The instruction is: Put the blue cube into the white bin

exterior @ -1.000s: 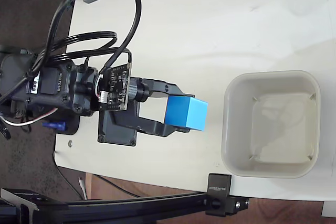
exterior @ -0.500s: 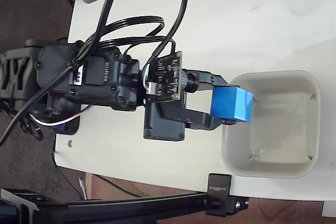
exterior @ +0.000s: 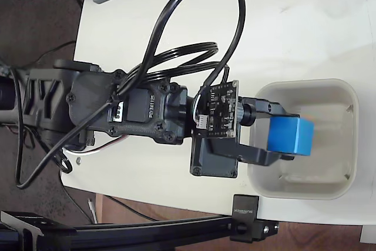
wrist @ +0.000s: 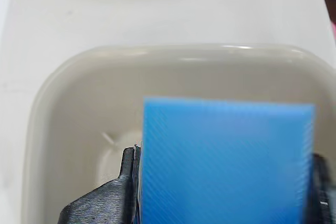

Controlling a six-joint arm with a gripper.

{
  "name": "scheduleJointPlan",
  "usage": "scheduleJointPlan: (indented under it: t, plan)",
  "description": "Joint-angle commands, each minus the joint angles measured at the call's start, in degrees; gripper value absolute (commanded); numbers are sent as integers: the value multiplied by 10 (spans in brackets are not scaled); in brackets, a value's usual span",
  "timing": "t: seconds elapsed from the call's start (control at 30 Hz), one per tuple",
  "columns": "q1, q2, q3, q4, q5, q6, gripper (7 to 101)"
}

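The gripper is clamped on the blue cube, one black finger pressed against each side face. The cube is held above the inside of the white bin, clear of the bin floor, nearer the rim on the arm's side.

white table, dark floor

Small white print on black clamp, too small to read.
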Motion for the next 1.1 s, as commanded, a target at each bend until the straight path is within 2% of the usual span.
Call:
scheduleJointPlan:
  t: [0.03,0.17,0.23,0.3,0.5,0.6,0.67,0.73,0.83,0.9,1.0,1.1]
  plan:
    - [8,29,-21,-26,-10,-6,1003]
    - [5,79,60,-70,-7,-8,1003]
    - [-1,127,128,-110,2,-9,1003]
    - [-15,185,193,-120,25,-12,1003]
    - [-55,399,381,-34,81,-11,1003]
    - [-76,529,530,-39,105,-9,1003]
    - [-102,625,648,-66,132,-17,1003]
    - [-127,700,737,-76,142,4,1003]
    - [-152,763,806,-40,147,25,1003]
    - [-163,805,847,-11,153,11,1003]
    - [-184,891,932,-30,153,25,1003]
    - [-215,938,966,-25,178,42,1003]
